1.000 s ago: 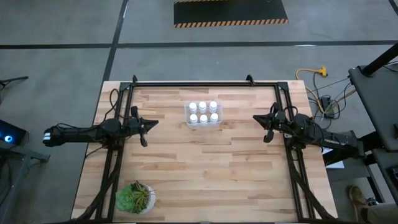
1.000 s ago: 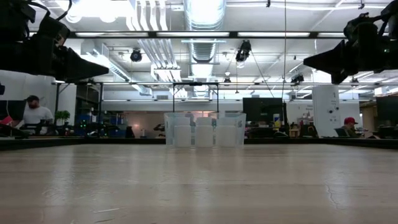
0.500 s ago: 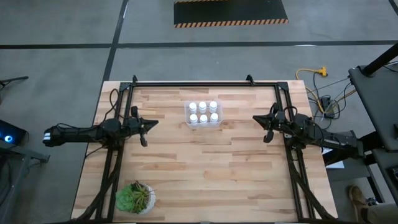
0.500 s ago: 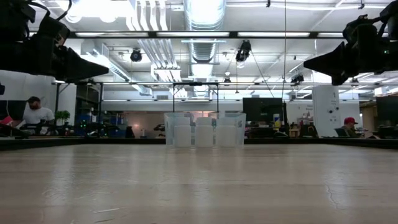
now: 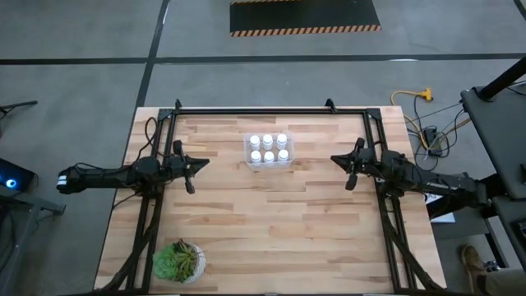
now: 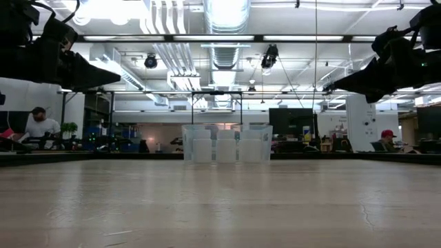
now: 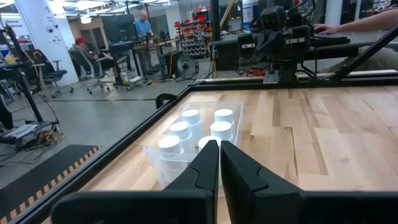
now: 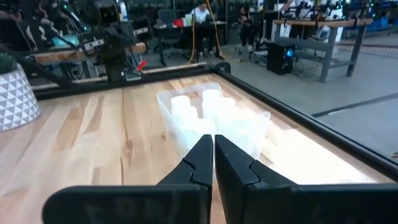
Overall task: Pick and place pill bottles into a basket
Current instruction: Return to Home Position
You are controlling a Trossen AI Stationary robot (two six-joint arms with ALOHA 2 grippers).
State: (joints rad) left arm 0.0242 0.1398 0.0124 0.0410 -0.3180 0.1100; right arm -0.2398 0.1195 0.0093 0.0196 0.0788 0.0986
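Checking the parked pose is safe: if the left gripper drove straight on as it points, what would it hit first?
Most likely the clear basket of pill bottles; the shut left gripper aims at its near side. It hangs above the table, so it might pass over.

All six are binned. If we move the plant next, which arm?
Left, probably. The plant stands on the same side as the left gripper; the right gripper is far across, beyond the basket. Both grippers are shut and empty.

Grey concrete floor (image 5: 74,90) surrounds the wooden table (image 5: 271,222); a hazard-striped mat (image 5: 304,16) lies beyond; overhead, silver ducts (image 6: 224,17) and strip lights (image 6: 227,38); a person (image 6: 39,124) sits far off.
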